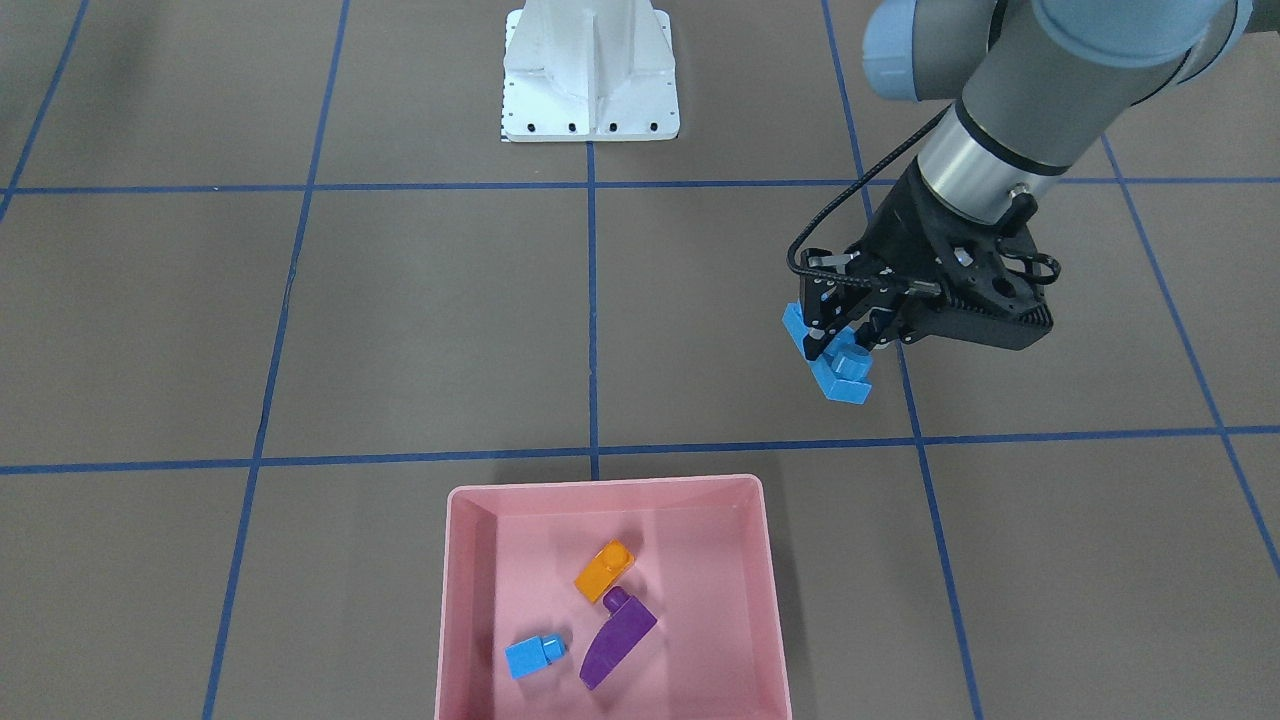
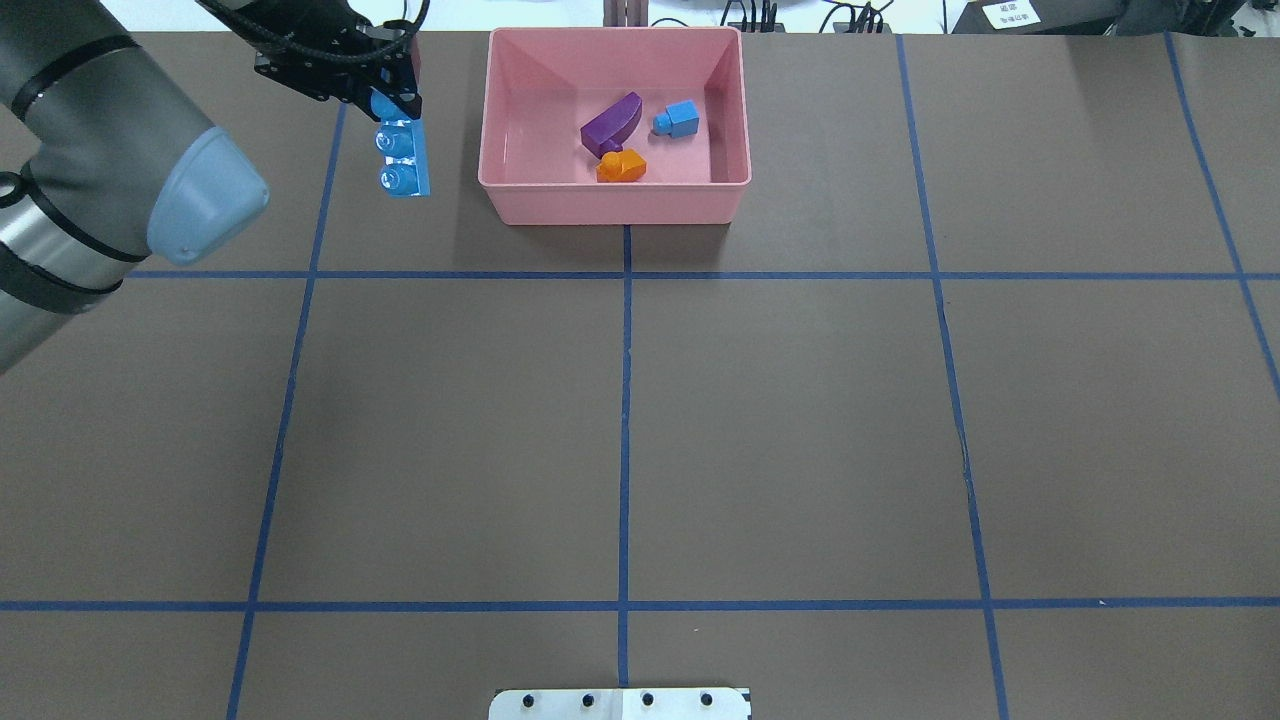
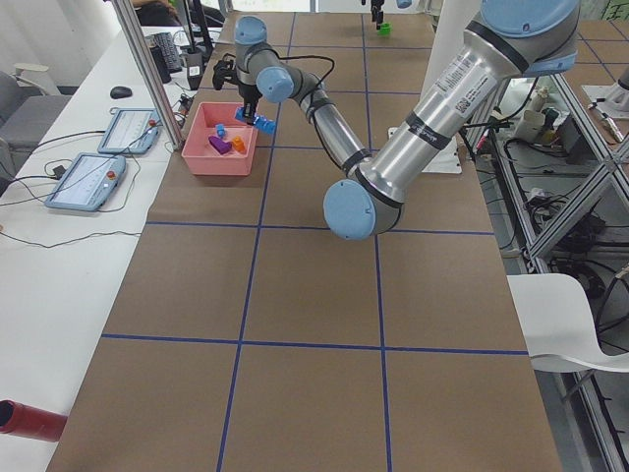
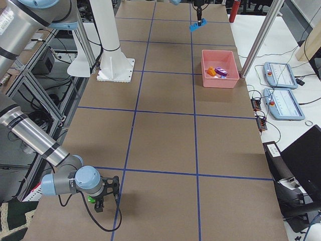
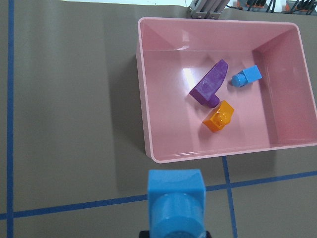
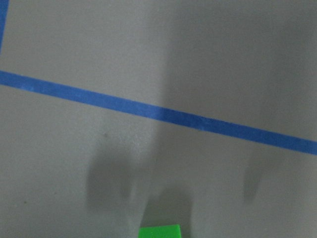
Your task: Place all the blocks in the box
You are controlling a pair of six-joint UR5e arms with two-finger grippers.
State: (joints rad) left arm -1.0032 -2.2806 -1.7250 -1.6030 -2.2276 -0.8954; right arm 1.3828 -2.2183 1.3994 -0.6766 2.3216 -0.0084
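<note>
The box (image 1: pixel 465 600) is glossy plastic (blocks (image 1: pixel 618 632) likewise), the table (image 1: pixel 400 330) matt.

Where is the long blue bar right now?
In the overhead view the long blue bar is gripped in the left claw, just left of the pink box, not yet inside.

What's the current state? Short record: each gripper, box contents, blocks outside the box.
left gripper: shut on long blue studded plastic bar, raised beside the box, not over it
right gripper: near the table's right end, at small green plastic block; open or shut, cannot tell
shallow pink plastic box: holds orange one-stud block, purple curved wedge, small blue cube
outside box: blue bar, green block
</note>
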